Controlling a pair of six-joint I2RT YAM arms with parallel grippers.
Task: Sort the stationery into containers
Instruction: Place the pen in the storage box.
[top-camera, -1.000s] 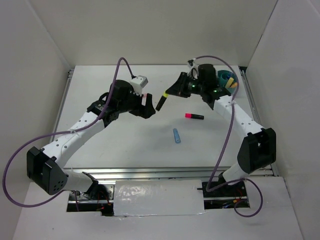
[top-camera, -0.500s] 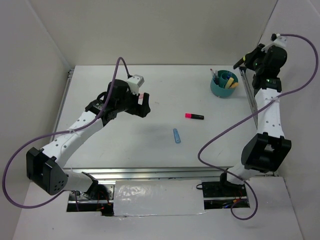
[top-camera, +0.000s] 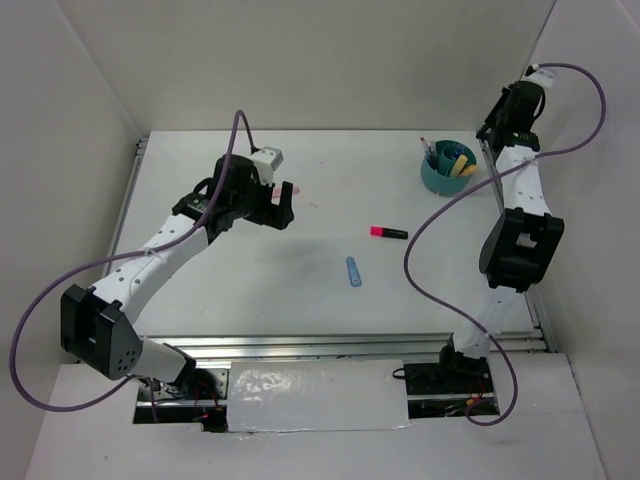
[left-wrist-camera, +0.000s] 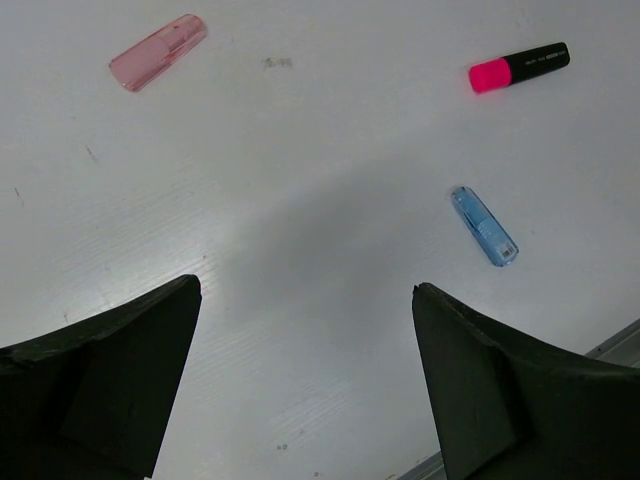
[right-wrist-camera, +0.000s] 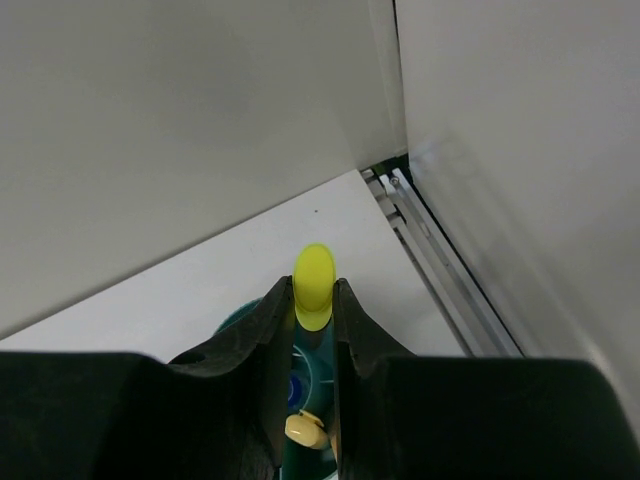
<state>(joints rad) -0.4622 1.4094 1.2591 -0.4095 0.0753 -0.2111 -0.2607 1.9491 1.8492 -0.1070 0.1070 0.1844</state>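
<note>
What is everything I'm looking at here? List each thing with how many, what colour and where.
round teal plastic organiser cup: one, teal, far right of the table
stationery in the cup: several, some yellow, standing inside
pink-and-black highlighter: one, mid-table
small blue pen-like piece: one, blue, just nearer than the highlighter
small pink pen-like piece: one, pink, near the left gripper
yellow-capped marker: one, yellow tip, in the right gripper
white table: one
left gripper: black, open, empty
right gripper: black, shut on the marker, raised near the cup
</note>
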